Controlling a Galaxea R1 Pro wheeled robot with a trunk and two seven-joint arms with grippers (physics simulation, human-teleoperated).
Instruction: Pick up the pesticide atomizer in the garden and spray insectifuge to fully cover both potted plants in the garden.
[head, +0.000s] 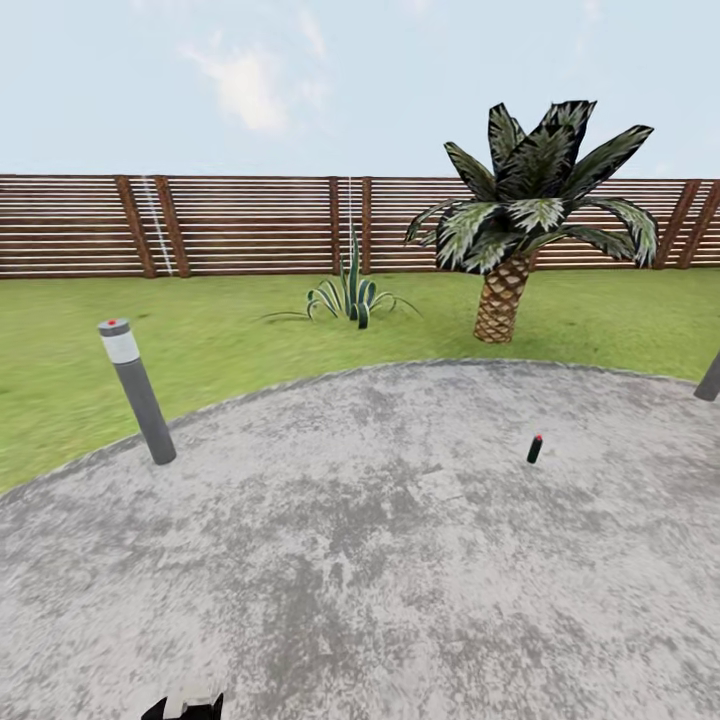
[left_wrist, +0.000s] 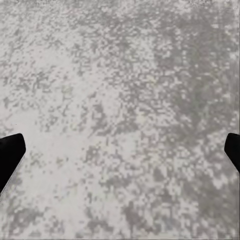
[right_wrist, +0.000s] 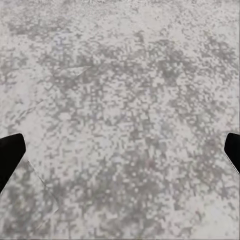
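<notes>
**Observer:** What do you have, left to right?

**Operator:** A grey bollard lamp (head: 137, 390) stands at the patio (head: 350, 560) edge. Past it, out on the lawn (head: 220, 340), 1 potted plant (head: 350, 295) sits before the fence (head: 240, 225), with a palm (head: 520, 220) to its right. The pesticide atomizer (head: 535, 449) stands upright on the paving, dark with a red tip.

**Observer:** And the grippers?

**Operator:** I see the left gripper (left_wrist: 120, 150) and the right gripper (right_wrist: 120, 150) both spread wide, nothing between the fingers (left_wrist: 10, 152), only bare paving beneath them. The bottle is well ahead of both, nearer the right fingers' (right_wrist: 10, 152) side.

**Observer:** Risks?

**Operator:** It is slim and upright, so I judge that a fast approach or an off-centre finger could tip it and roll it away. I also count 2 plants, with the palm; I could miss one.
</notes>
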